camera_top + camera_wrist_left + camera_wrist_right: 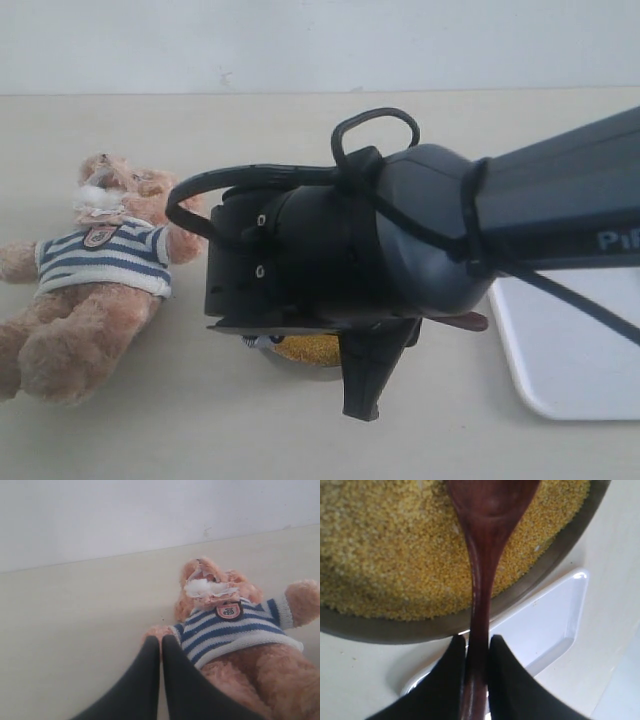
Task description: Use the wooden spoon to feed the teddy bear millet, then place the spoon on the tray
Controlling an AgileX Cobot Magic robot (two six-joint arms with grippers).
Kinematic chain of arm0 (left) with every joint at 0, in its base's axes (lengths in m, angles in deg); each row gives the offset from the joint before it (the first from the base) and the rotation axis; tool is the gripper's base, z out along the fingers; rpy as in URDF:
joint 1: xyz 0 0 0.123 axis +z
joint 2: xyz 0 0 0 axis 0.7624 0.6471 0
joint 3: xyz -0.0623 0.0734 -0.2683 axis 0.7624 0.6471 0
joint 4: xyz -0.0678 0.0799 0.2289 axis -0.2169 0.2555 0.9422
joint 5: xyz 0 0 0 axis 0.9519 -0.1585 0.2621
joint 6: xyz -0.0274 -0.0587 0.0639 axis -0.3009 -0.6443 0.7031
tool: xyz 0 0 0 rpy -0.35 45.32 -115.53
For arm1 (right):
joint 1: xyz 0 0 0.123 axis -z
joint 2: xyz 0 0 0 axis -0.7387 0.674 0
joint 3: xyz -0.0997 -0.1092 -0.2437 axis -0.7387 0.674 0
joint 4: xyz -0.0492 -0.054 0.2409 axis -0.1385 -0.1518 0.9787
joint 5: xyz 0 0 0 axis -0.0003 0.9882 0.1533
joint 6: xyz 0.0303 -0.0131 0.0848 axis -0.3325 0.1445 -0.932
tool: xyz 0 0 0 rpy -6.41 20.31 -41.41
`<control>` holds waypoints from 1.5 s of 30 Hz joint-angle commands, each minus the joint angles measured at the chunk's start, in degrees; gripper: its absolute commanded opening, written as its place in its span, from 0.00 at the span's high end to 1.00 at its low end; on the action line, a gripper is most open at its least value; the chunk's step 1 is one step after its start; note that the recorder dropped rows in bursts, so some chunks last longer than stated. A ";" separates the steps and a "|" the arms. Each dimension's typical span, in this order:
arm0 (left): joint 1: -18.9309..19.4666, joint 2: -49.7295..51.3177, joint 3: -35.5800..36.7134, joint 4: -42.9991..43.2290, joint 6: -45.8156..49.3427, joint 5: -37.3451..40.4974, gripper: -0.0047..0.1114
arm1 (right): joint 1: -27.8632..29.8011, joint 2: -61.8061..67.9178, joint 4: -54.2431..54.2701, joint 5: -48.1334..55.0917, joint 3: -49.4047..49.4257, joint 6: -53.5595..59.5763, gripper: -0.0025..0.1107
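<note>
Right wrist view shows us our right gripper [476, 647] clamped on the slim handle of the wooden spoon [487, 525]. The spoon's bowl is low over the millet [380, 555] in the metal bowl [570, 545], and the tray [550, 625] is just beside it. Our left gripper [161, 647] rests closed and empty near the teddy bear [235, 625]. We judge spillage the main risk: we grip a thin handle far back, so any twist or tilt on the way across to the bear's muzzle could shed grain.
</note>
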 commanded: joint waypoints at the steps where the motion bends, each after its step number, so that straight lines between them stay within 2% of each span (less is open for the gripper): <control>1: -0.23 -0.17 -0.22 0.05 -0.03 0.02 0.93 | -0.01 -0.07 1.78 0.05 0.02 0.71 0.98; 45: -0.23 -0.17 -0.22 0.05 -0.03 0.02 0.93 | -0.01 -1.19 4.86 0.05 -4.62 0.64 0.98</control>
